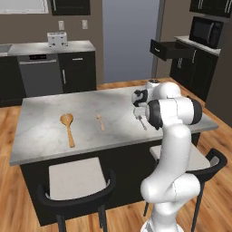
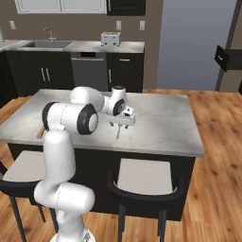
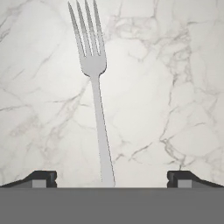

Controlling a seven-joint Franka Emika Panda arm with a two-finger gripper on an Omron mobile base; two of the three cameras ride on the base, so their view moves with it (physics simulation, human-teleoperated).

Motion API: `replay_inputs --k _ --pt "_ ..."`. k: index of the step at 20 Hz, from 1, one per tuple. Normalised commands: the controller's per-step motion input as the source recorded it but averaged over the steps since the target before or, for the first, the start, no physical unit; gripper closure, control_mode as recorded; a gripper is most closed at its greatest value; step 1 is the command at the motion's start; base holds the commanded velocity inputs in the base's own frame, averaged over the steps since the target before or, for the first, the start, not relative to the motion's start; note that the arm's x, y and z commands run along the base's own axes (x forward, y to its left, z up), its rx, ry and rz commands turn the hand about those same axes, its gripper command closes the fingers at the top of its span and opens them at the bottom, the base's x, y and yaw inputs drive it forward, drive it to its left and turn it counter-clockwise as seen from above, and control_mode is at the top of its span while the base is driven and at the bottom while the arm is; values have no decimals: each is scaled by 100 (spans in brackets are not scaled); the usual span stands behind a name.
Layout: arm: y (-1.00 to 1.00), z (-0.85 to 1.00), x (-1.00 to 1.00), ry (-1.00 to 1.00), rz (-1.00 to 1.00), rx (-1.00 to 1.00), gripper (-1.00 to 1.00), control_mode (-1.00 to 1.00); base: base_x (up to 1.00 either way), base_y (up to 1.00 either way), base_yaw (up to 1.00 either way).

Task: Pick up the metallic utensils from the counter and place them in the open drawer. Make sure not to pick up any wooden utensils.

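The gripper (image 3: 109, 177) hangs low over the marble counter (image 1: 45, 136) with its jaws wide apart, and a silver fork (image 3: 94, 87) lies flat on the marble between the two fingertips (image 3: 41, 178), with its tines pointing away from the hand; nothing is held. In the left base view the large wooden spoon (image 1: 68, 127) and the small wooden spoon (image 1: 99, 121) lie well apart from the gripper (image 1: 140, 118), toward the left of the counter. The open drawer (image 1: 166, 49) stands out from the dark cabinets beyond the counter, and a tan thing (image 2: 40, 132) at the arm's left side in the right base view is possibly a spoon handle.

text: none legible | labels: none | signs: none
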Motion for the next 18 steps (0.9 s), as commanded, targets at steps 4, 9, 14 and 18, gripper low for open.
replay_inputs --k 4,9,14,18 --pt "2 -22 0 9 9 -8 -100 -100 0 0 0" --pt "2 -39 0 3 7 -1 -100 -100 0 0 0" --pt "-2 -40 0 0 3 10 -100 -100 0 0 0" --pt "-2 -39 0 0 0 12 -100 -100 0 0 0"
